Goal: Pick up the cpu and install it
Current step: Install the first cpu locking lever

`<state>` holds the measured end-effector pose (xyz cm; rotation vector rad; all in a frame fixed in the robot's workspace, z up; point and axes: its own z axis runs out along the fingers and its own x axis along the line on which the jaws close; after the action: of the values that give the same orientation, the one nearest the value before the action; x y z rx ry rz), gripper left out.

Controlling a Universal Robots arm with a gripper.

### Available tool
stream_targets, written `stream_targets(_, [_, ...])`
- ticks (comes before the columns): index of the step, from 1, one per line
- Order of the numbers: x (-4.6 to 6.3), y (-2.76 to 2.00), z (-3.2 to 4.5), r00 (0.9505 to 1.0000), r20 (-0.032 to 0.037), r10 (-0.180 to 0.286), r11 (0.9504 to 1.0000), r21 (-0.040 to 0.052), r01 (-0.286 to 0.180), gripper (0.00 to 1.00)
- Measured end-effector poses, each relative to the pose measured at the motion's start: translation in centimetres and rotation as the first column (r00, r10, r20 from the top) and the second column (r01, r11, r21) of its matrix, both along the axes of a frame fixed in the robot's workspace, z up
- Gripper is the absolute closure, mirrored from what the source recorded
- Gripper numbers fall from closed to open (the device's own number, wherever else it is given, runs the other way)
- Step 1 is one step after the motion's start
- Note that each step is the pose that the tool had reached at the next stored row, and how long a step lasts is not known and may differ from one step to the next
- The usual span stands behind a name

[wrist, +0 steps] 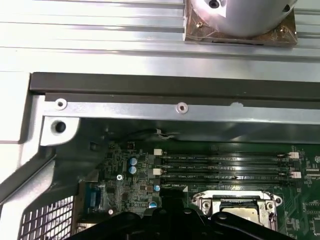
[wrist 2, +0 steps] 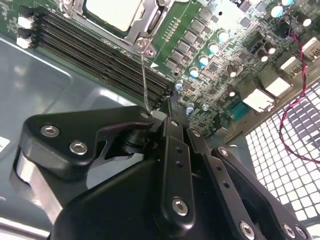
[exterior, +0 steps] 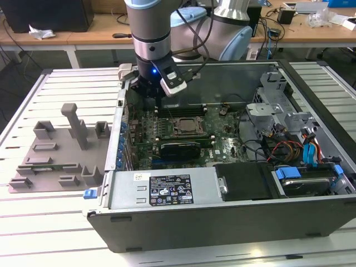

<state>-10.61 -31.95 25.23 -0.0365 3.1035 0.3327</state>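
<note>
The cpu (wrist 2: 112, 12) is seen seated in its socket (wrist 2: 150, 22); the gripper (wrist 2: 170, 106) is held near, jaws pressed together.
Judged light, stiff and fragile; best taken by opposite edges.

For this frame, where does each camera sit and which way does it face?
Exterior view: off the arm, high, looking down into the open computer case; the arm reaches in from the far side.
Second wrist view: near the wrist, looking past the gripper at the motherboard and the cpu in its socket.
First wrist view: near the wrist, facing the arm's base beyond the case; the gripper's edge shows.
Shared: both wrist views show the memory slots.
</note>
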Motion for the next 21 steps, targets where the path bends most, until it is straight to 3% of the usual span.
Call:
stream_targets(17, [4.0, 0.0, 0.0, 1.0, -0.0001, 0.0, 1.0, 0.0, 0.0, 0.89])
stream_targets(21, [4.3, -0.01, 0.0, 1.0, 0.0, 0.0, 1.0, 0.0, 0.0, 0.89])
